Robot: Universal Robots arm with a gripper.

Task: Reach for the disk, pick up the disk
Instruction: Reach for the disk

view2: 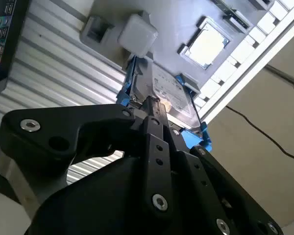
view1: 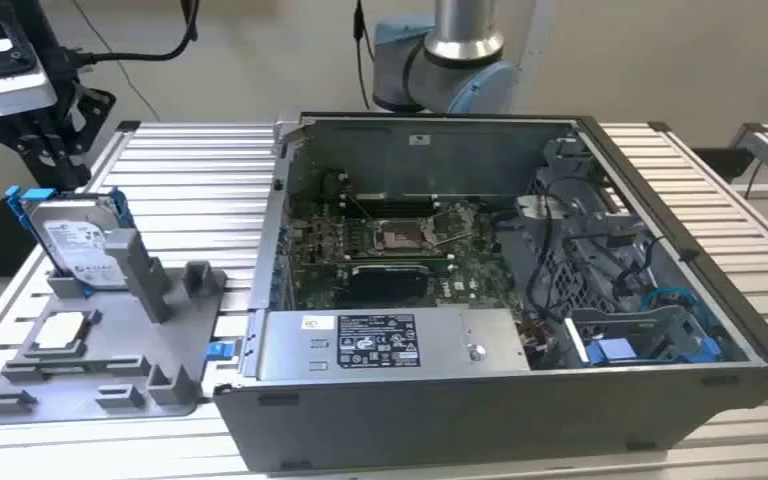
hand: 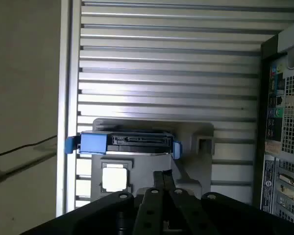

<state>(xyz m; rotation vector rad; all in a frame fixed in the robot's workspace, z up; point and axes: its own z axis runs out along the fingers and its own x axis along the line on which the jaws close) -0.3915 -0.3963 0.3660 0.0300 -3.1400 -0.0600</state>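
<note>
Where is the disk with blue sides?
The disk stands upright in the grey holder at the exterior view's left, beside the open computer case.

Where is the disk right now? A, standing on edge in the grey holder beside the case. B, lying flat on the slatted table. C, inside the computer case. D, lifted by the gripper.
A: the disk stands upright in the grey holder at the exterior view's left of the open computer case, with the gripper near it.

No legible print, even on the disk (view1: pixel 75 238)
</note>
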